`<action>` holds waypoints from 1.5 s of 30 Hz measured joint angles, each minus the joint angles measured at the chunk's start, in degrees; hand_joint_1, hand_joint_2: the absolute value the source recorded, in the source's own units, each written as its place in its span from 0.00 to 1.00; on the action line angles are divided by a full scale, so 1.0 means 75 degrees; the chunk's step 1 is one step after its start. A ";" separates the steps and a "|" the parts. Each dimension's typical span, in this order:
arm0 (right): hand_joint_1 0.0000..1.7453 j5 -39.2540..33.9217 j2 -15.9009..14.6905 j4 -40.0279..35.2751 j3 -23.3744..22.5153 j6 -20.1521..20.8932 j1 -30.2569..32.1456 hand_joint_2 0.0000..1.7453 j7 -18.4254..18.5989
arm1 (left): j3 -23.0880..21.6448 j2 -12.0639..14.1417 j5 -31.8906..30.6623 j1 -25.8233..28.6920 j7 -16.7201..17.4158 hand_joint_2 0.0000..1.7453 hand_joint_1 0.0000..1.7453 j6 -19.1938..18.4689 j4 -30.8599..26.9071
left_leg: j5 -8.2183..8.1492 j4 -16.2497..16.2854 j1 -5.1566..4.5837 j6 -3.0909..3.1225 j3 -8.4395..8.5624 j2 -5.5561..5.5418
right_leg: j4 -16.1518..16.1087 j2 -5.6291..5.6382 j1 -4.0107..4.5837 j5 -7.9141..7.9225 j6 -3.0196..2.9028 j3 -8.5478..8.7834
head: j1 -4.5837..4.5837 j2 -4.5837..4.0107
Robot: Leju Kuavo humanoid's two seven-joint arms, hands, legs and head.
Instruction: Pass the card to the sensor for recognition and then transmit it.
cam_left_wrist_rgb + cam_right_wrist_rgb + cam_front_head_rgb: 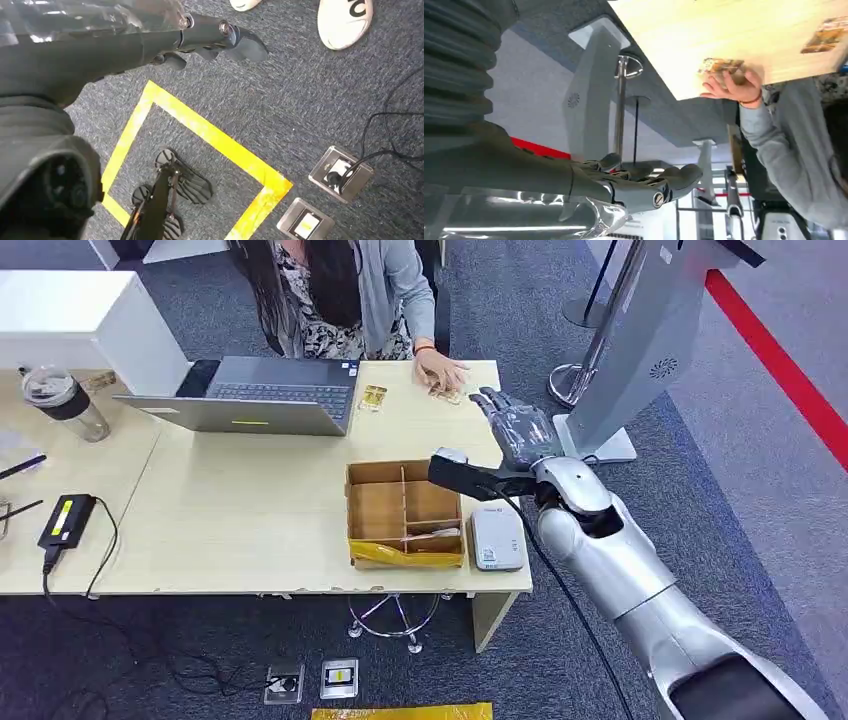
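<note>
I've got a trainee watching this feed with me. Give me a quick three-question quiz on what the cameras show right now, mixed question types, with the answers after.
1. True or false: the right hand is holding a card.
2. Multiple choice: the person's hand rests on a card that lies
A. inside the cardboard box
B. on the laptop
C. on the table near its far edge
3. Fill in: the small grey card reader sits on the table right beside the ____.

Key
1. False; its fingers are spread with nothing in them, over the table's corner.
2. C
3. cardboard box
</note>
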 joint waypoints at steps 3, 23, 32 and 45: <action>0.00 -0.0058 -0.0143 -0.0568 0.0000 0.0134 0.0116 1.00 0.0038 | 0.0000 0.0000 0.0032 -0.0002 0.0003 0.00 0.00 0.0006 0.0000 | 0.0000 0.0000 0.0000 0.0000 0.0003 0.0000 | 0.0000 0.0000 0.0000 0.0000 0.0000 0.0002 | -0.0003 0.0000; 0.00 -0.0289 -0.0664 -0.3887 0.0146 0.0350 0.2124 1.00 0.1274 | -0.0003 -0.0006 0.0192 -0.0005 0.0012 0.00 0.00 0.0169 0.0000 | -0.0009 -0.0001 0.0004 -0.0011 0.0001 0.0002 | 0.0000 0.0000 0.0003 -0.0008 -0.0007 0.0004 | -0.0009 0.0000; 0.00 0.0528 -0.0216 -0.2867 0.0233 -0.0510 0.2043 1.00 0.0804 | -0.0012 -0.0020 0.0111 -0.0017 0.0035 0.00 0.00 0.0108 0.0000 | -0.0009 -0.0002 0.0005 -0.0011 -0.0003 0.0001 | 0.0002 -0.0001 0.0004 -0.0008 -0.0007 0.0004 | -0.0003 0.0000; 0.00 0.0516 0.0551 -0.0240 0.0221 -0.1376 0.0898 1.00 0.0466 | -0.0134 -0.0047 0.0058 -0.0017 0.0038 0.00 0.00 0.0061 0.0000 | -0.0008 -0.0002 0.0005 -0.0011 -0.0005 -0.0001 | 0.0001 -0.0003 0.0004 -0.0008 -0.0008 0.0002 | -0.0003 0.0000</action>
